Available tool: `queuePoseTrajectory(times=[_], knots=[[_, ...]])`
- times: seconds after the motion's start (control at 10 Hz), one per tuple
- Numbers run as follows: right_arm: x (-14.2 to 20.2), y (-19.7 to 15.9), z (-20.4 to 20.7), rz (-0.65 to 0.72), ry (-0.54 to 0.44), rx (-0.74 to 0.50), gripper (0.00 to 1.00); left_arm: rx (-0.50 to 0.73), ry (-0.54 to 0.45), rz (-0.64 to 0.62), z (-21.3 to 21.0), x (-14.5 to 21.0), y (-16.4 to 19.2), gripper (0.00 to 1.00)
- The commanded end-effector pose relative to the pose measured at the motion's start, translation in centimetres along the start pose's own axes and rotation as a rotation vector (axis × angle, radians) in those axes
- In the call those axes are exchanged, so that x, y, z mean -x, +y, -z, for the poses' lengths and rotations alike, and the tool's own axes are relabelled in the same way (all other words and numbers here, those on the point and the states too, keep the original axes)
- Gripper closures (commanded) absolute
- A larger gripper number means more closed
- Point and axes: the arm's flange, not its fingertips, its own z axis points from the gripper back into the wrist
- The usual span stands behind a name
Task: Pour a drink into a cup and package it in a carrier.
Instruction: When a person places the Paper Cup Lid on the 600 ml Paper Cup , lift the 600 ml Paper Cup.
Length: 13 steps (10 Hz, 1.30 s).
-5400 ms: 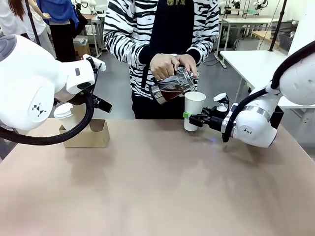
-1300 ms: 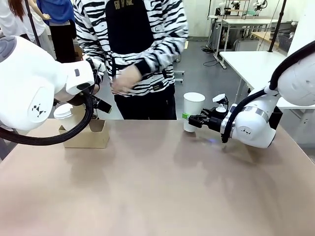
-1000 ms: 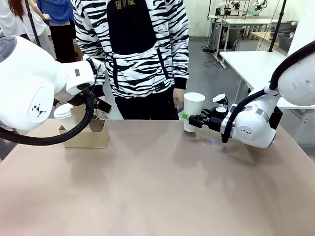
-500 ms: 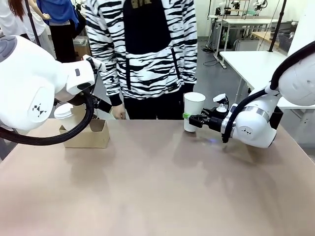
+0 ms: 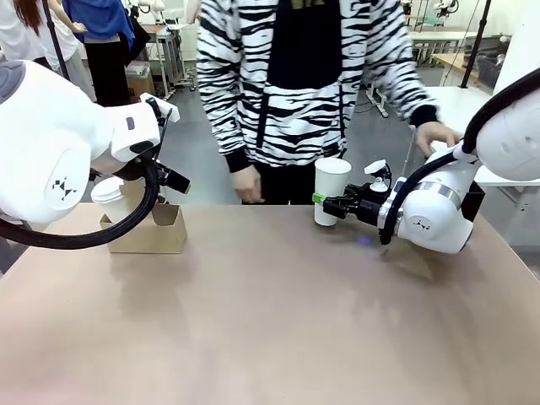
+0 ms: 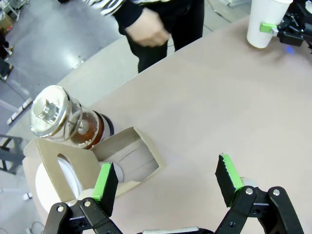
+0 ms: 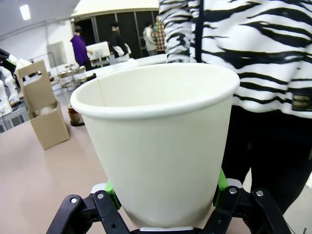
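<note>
Across the table (image 5: pixel 270 321), the right end effector (image 5: pixel 326 202) grips the cup (image 5: pixel 333 179).

The front camera sits on the robot's side and looks across the table (image 5: pixel 270 321) at the person (image 5: pixel 295 84) on the far side. The left wrist camera looks down from high up at the carrier (image 6: pixel 83 163) and also sees the cup (image 6: pixel 261 14) far away. The right wrist camera is very close to that cup and sees the carrier far off.

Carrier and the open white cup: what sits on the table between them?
Nothing: in the front view the table is bare between carrier and cup.
</note>
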Motion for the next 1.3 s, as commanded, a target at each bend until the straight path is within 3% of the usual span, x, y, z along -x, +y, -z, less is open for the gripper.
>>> queuePoseTrajectory(times=[0.0, 1.2], knots=[[-0.43, 0.26, -0.10, 0.001, -0.005, -0.001, 0.19, -0.001, -0.004, -0.002, -0.23, -0.08, 0.07, 0.00], [-0.43, 0.26, -0.10, 0.001, -0.005, -0.001, 0.19, -0.001, -0.004, -0.002, -0.23, -0.08, 0.07, 0.00]])
